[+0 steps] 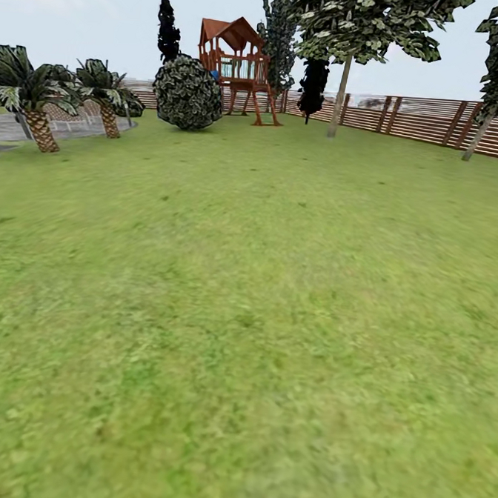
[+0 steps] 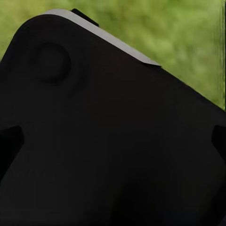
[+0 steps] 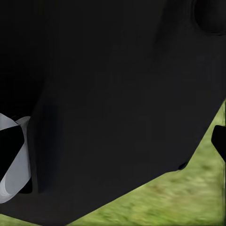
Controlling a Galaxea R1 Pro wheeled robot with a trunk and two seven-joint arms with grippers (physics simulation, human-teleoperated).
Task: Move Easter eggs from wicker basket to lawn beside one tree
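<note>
Green lawn ahead, we see no basket or eggs yet. Tree stands by fence, likely drop spot. Wrist views blocked by dark robot body; pincer state: we cannot tell.

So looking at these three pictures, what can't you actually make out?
- Left wrist view: a dark body of the robot blocks most of the picture, so only a strip of lawn shows past it.
- Right wrist view: the same, with blurred grass in one corner.
- Head view: the trees' crowns are cut off by the top edge, and the play tower is too far for detail.
</note>
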